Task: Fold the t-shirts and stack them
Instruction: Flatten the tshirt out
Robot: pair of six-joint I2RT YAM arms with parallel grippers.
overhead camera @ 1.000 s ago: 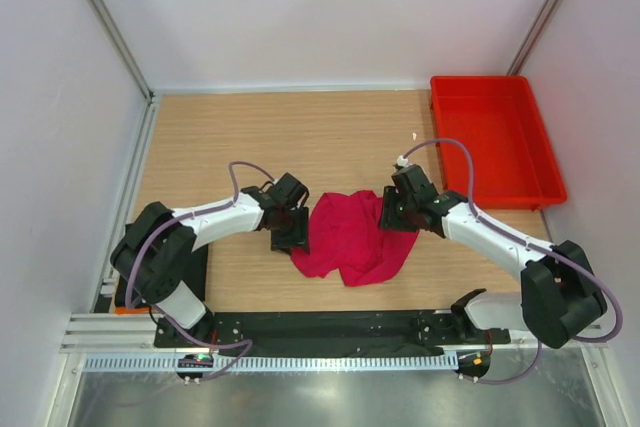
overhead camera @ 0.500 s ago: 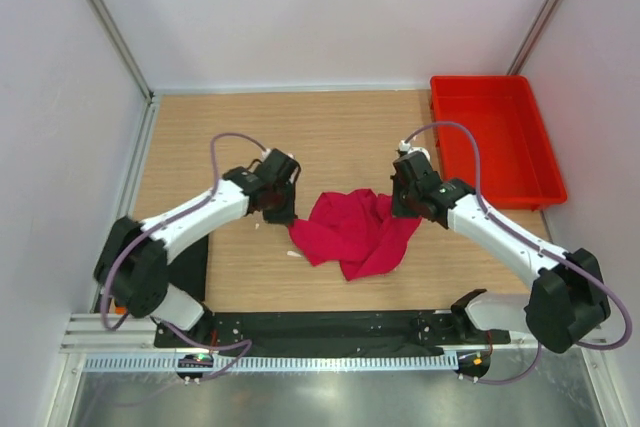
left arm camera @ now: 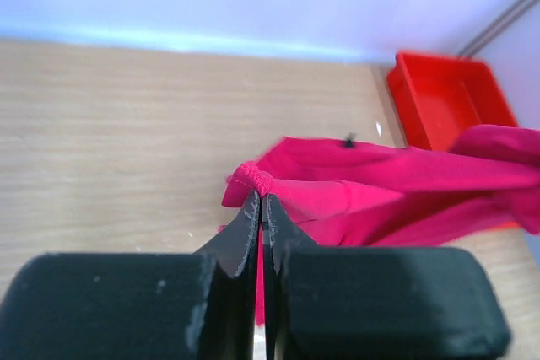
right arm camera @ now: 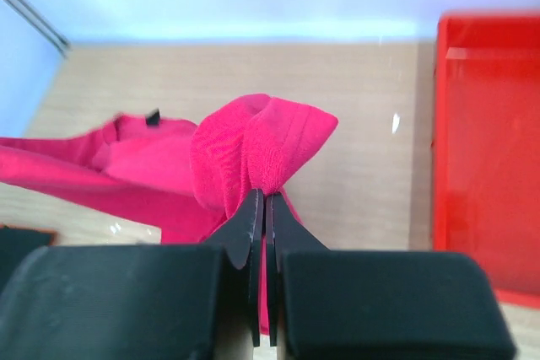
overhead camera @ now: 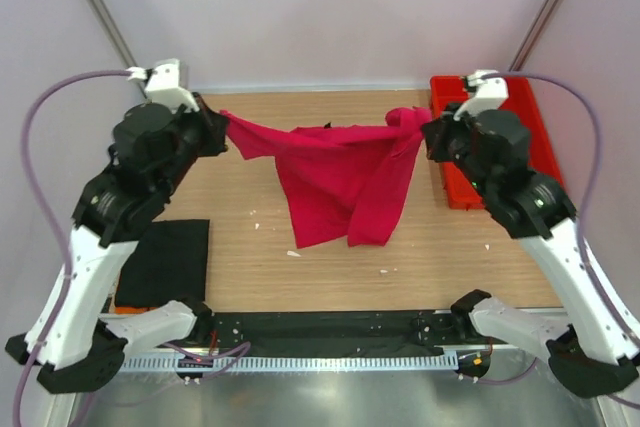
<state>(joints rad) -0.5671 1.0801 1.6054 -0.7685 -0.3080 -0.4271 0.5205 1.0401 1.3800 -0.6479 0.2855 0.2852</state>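
Top external view: both jaws clench the crimson t-shirt; I'd stretch it gently toward nine and three o'clock.

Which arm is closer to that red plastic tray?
Right. The right arm hangs over the left rim of the red plastic tray, jaws shut on the crimson-pink cloth t-shirt; the left arm holds its far end.
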